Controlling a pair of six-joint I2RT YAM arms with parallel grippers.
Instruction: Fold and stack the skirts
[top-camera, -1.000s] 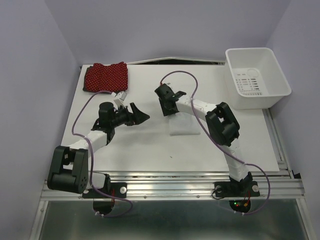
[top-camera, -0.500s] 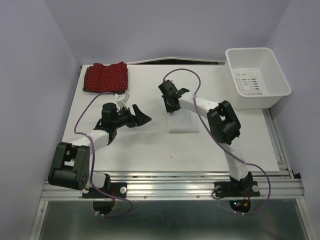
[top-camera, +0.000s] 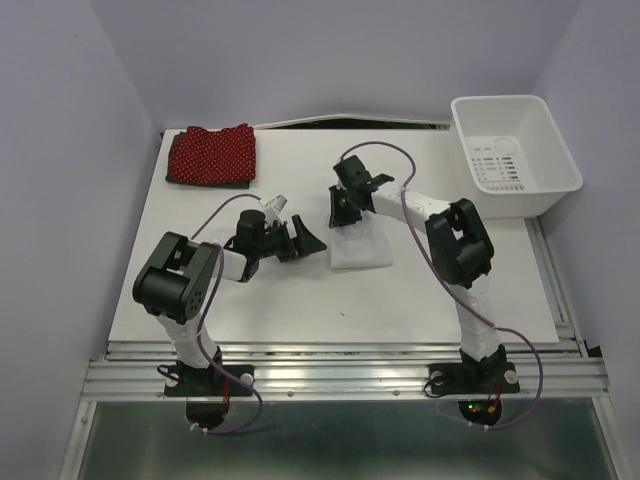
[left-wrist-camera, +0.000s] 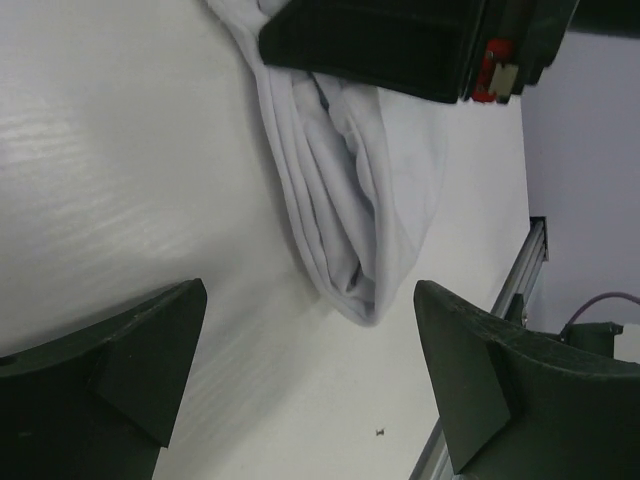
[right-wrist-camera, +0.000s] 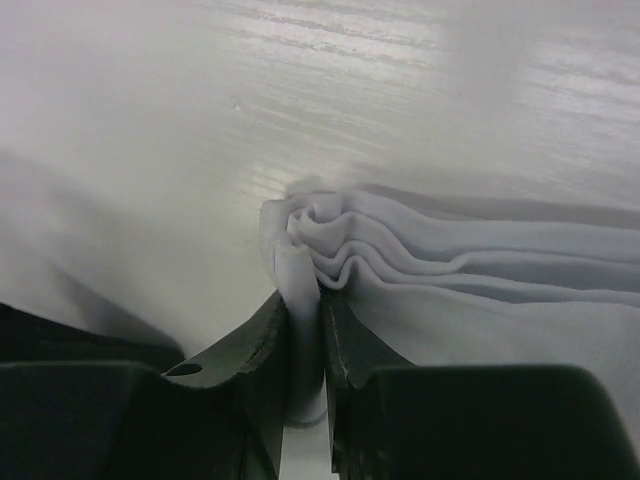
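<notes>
Top external view: I have the plain white cloth skirt (top-camera: 362, 245) lying partly folded in the middle of the white table (top-camera: 250, 300). The red white-dotted cloth skirt (top-camera: 212, 155) sits folded at the far left corner, well apart from it. My right gripper (top-camera: 343, 207) is at the white skirt's far left corner, and my left gripper (top-camera: 303, 240) hovers just beside its left edge. I judge the step in hand to be folding the white skirt, with stacking not yet done.

Left wrist view: the left gripper's jaws stand wide with nothing between them. The skirt's rounded near end lies on the table just ahead.

Right wrist view: the right gripper's jaws are narrow, pinched on a bunched fold of the white skirt's layered edge.

Next I would need the left gripper to move onto the near corner and close, so both corners lift together.
</notes>
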